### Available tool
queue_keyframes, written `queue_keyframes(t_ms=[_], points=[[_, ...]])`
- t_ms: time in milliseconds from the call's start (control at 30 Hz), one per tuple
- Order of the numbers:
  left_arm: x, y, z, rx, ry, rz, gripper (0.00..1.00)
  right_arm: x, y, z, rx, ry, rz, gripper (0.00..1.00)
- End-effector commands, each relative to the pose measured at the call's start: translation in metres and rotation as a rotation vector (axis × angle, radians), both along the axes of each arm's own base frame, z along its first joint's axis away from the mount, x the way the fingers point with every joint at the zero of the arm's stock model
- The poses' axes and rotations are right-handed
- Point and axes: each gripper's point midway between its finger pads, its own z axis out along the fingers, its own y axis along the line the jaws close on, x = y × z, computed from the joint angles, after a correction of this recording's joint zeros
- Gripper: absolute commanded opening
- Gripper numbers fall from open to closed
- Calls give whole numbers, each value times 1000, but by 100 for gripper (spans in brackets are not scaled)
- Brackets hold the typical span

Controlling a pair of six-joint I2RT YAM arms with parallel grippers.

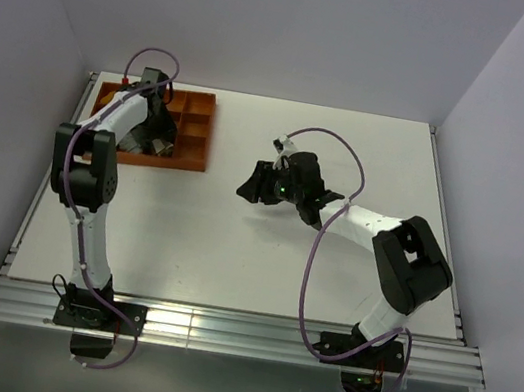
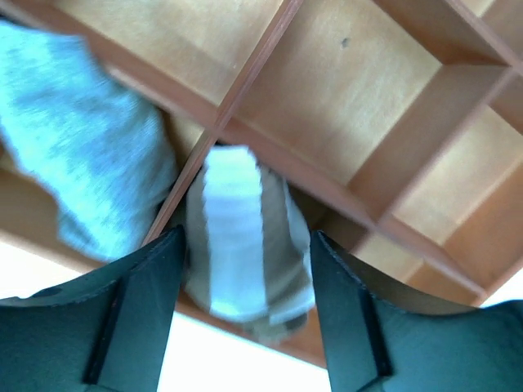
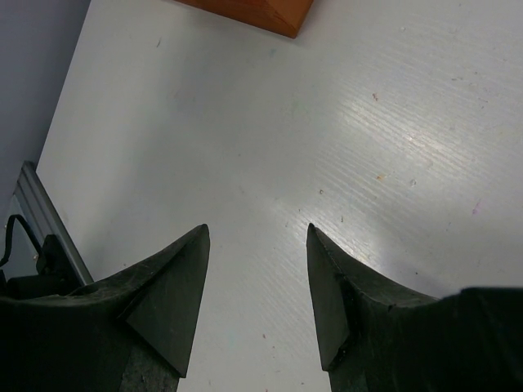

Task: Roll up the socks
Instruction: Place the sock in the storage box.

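Fingers [image 2: 139, 310] of the left jaws stand well parted, 1 on each side of the rolled brown sock [image 2: 245, 245], close beside it but loose, a dark slit showing along 1 side. That roll, banded with white stripes, sits in a compartment of the wooden tray [image 2: 351, 90], against a divider. The light blue sock [image 2: 82, 147] lies bunched in the neighbouring compartment. The tray rests at the far left corner of the table [image 1: 232, 252]. The right jaws gape wide, holding nothing, above bare table near its middle.

One sock [image 2: 245, 237] lies beside the other sock [image 2: 82, 139] in the tray [image 2: 368, 90]
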Motion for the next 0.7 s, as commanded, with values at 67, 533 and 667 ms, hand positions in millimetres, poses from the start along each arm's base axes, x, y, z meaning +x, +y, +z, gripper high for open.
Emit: queue_keyframes(t_ms=[67, 533, 667], points=[[1, 2, 67, -10, -113, 3, 69, 3, 4, 25, 51, -59, 9, 58], [-1, -14, 42, -94, -127, -24, 38, 1, 2, 26, 42, -61, 11, 58], [-7, -15, 12, -104, -68, -16, 36, -1, -1, 26, 31, -66, 9, 58]])
